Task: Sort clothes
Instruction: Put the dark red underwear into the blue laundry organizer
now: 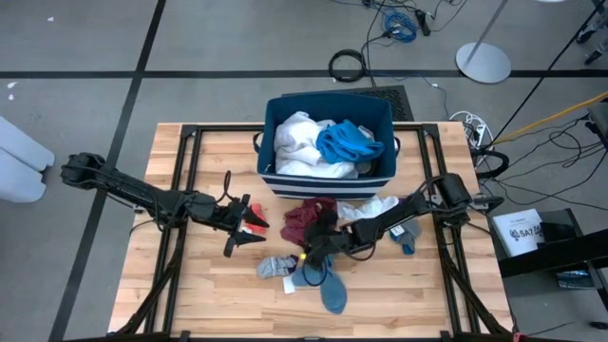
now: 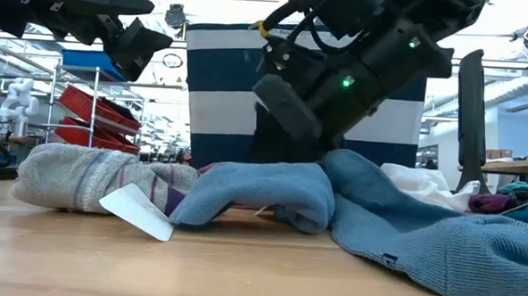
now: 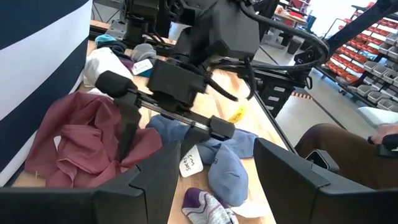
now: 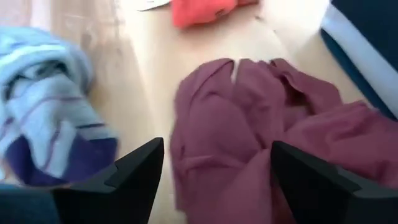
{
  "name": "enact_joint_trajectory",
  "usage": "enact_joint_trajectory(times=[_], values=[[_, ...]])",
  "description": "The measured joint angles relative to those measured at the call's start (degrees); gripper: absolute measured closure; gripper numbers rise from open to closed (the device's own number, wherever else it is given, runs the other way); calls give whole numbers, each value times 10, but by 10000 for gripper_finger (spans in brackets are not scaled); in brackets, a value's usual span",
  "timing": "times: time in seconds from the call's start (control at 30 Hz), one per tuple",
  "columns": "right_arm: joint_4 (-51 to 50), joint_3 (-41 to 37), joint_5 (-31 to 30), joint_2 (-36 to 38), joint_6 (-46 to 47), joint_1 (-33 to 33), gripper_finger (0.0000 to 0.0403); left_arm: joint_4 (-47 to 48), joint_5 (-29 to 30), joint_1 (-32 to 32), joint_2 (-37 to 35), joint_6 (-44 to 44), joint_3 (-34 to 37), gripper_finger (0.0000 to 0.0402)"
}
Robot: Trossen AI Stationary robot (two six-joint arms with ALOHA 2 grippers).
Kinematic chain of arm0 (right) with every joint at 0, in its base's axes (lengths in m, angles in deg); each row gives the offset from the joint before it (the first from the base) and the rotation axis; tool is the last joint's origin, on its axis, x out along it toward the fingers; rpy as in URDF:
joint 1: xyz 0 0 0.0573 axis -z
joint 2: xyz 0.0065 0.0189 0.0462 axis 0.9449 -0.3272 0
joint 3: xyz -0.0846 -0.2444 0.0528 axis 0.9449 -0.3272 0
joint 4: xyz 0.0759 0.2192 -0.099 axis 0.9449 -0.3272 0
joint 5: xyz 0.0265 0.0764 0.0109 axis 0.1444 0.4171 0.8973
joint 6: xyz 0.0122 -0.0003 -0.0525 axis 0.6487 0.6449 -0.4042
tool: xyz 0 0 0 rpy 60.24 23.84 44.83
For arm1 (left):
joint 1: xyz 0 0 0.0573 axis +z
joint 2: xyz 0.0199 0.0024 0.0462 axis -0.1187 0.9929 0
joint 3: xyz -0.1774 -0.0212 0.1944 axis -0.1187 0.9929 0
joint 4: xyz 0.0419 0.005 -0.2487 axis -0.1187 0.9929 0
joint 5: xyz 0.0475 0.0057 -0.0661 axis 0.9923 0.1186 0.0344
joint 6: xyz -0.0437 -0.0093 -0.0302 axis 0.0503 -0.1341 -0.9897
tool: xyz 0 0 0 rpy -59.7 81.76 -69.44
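Light butcher-block wooden table (image 1: 204,285) edged by a black metal frame (image 1: 190,133), on a grey floor (image 1: 85,38) crossed with dark lines. Navy blue fabric bin with white stripes (image 1: 328,180) at the table's far middle. Coiled black cable (image 1: 348,65), blue cable bundle (image 1: 400,24) and round white stand base (image 1: 483,63) beyond. Red shelving racks (image 2: 96,114) in the room behind.

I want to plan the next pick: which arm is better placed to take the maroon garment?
Probably the right. The right gripper is open, directly over the maroon garment, which lies between its fingers in the right wrist view. The left gripper is open too, beside the orange-red sock, farther from it.
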Motion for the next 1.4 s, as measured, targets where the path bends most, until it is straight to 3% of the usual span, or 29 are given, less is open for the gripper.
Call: enact_joint_trajectory(times=[0.17,0.33,0.5,0.63,0.83,0.9,1.1,1.4], values=[[-47,0,0,-12,18,3,117,0,0,0,0,-1,0,187],[-30,3,6,-30,25,5,118,0,0,0,0,-4,0,187],[-34,2,9,-28,36,8,146,0,0,0,0,-4,0,187],[-37,1,10,-27,45,8,209,0,0,0,0,-4,0,187],[-39,1,35,-20,35,8,358,0,0,0,0,-4,0,187],[-45,0,52,-7,15,7,389,0,0,0,0,-4,0,187],[-56,29,41,68,-28,-10,397,3,0,0,0,-4,0,187],[-82,127,-87,161,-197,-64,398,6,0,0,0,-4,0,187]])
